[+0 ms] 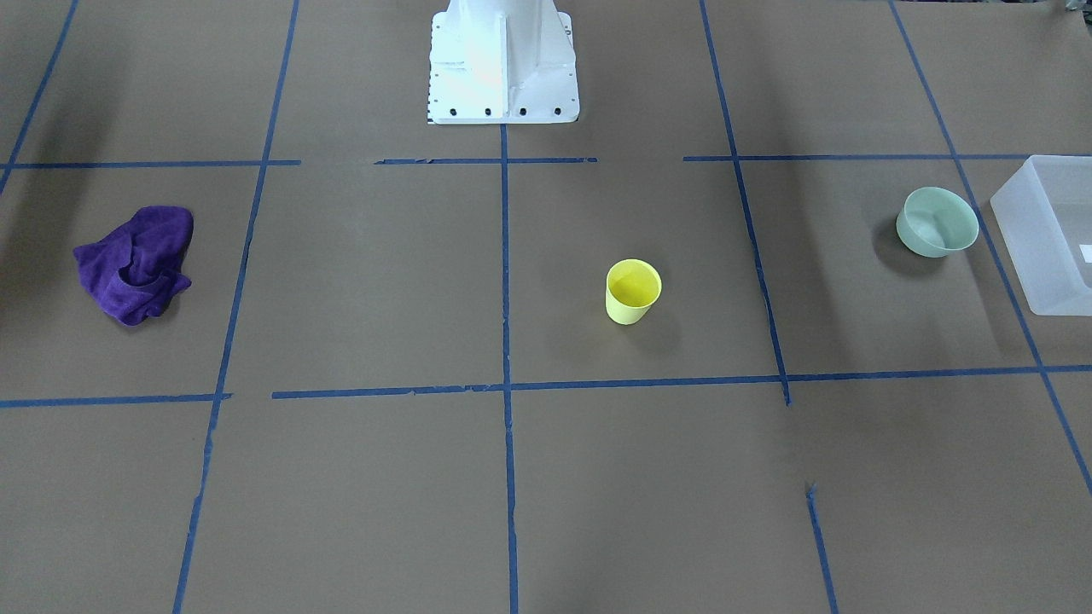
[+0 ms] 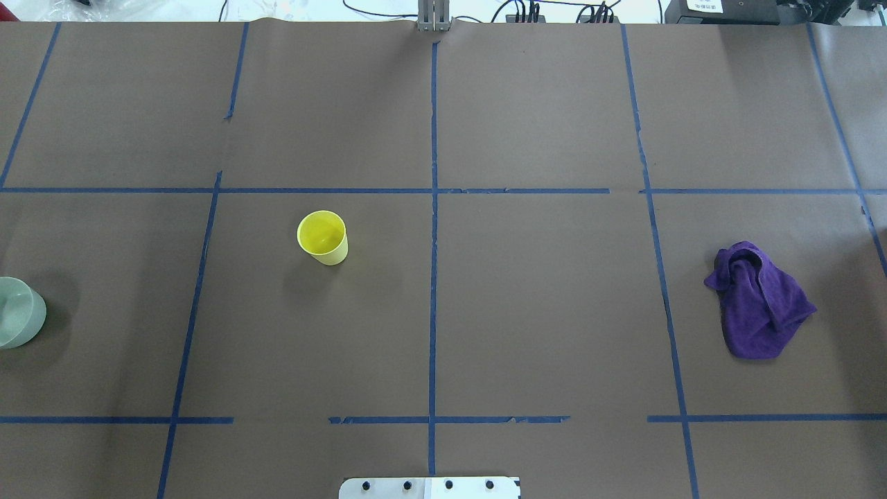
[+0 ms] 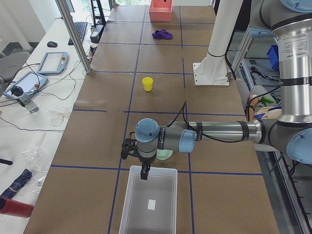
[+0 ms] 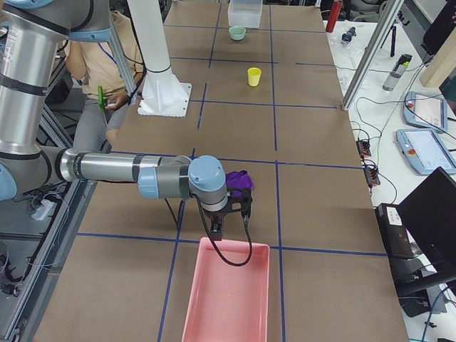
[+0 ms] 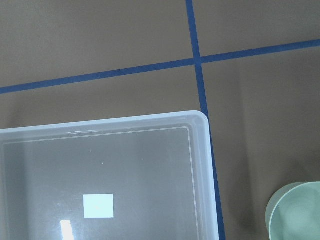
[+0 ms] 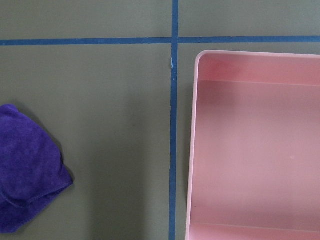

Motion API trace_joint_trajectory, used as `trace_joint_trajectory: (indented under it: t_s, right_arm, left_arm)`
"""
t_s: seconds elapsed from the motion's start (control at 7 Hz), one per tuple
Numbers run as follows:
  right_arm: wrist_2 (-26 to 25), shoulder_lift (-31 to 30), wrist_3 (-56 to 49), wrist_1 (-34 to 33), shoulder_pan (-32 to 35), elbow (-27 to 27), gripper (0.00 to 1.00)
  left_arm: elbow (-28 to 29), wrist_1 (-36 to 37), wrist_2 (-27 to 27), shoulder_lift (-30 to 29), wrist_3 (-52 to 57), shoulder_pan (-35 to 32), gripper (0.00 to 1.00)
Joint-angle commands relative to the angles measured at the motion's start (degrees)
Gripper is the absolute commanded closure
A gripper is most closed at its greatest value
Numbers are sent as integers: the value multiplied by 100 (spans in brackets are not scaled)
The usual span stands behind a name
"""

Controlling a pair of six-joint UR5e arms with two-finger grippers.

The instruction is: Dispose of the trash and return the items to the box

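The yellow cup (image 1: pixel 633 292) stands upright near the table's middle; it also shows in the overhead view (image 2: pixel 323 238). The mint-green bowl (image 1: pixel 937 222) sits upright next to the translucent box (image 1: pixel 1054 234), which is empty apart from its white label. In the left wrist view, the box's corner (image 5: pixel 200 120) and the bowl's rim (image 5: pixel 297 212) show below. My left gripper (image 3: pixel 145 173) hangs over the box's end nearest the bowl. My right gripper (image 4: pixel 217 229) hangs between the purple cloth (image 4: pixel 239 179) and a pink bin (image 4: pixel 228 299). I cannot tell whether either gripper is open or shut.
The purple cloth (image 2: pixel 759 301) lies crumpled on the table's right side. The pink bin (image 6: pixel 250 150) is empty and stands at the right end. The white robot base (image 1: pixel 503 64) stands at the table's back middle. A person sits behind the robot (image 4: pixel 117 50).
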Motion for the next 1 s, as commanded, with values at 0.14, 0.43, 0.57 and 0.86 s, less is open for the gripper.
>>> trace_joint_trajectory:
  t_s: [0.14, 0.43, 0.57, 0.86]
  right_arm:
    - [-41, -140, -36, 18, 8, 109, 0]
    - [-23, -131, -36, 18, -1, 100, 0]
    - [-6, -140, -36, 18, -1, 100, 0]
    - [21, -149, -36, 18, -1, 92, 0]
  left_arm:
    - [-161, -41, -265, 10, 361, -15, 0]
    - [-635, -68, -291, -8, 477, -6, 0]
    - [-750, -68, -335, -234, 469, 142, 0]
    - [-909, -42, -696, -1164, 76, 941, 0]
